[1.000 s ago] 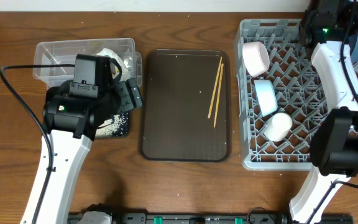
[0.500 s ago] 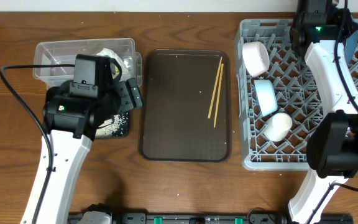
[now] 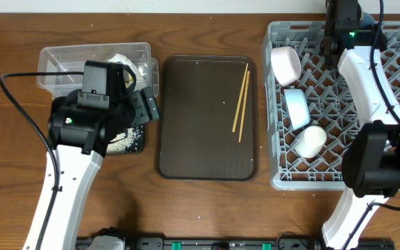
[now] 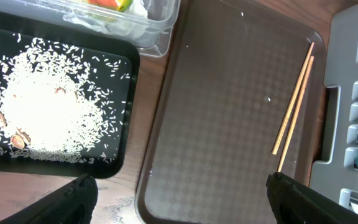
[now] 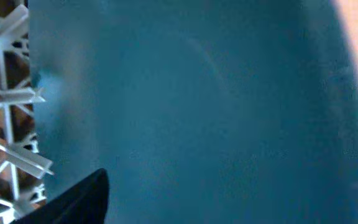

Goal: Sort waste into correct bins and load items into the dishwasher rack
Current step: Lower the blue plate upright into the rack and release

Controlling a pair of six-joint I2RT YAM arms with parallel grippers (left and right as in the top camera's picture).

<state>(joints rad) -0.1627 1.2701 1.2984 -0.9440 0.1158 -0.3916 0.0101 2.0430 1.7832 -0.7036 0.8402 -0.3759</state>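
Right gripper [image 3: 341,15], its jaws mostly open, whether still moving impossible to tell, is hovering over the far edge of the rack [image 3: 278,177] with the blue plate [image 5: 197,112] filling its camera, so it should be letting go only once the plate is sitting upright between pegs [image 5: 17,99], then lifting straight.

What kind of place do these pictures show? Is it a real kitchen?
Probably a test bench set up for clearing dishes, not a real kitchen: a grey dish rack, a brown serving tray with chopsticks, and two robot arms at a wooden table.
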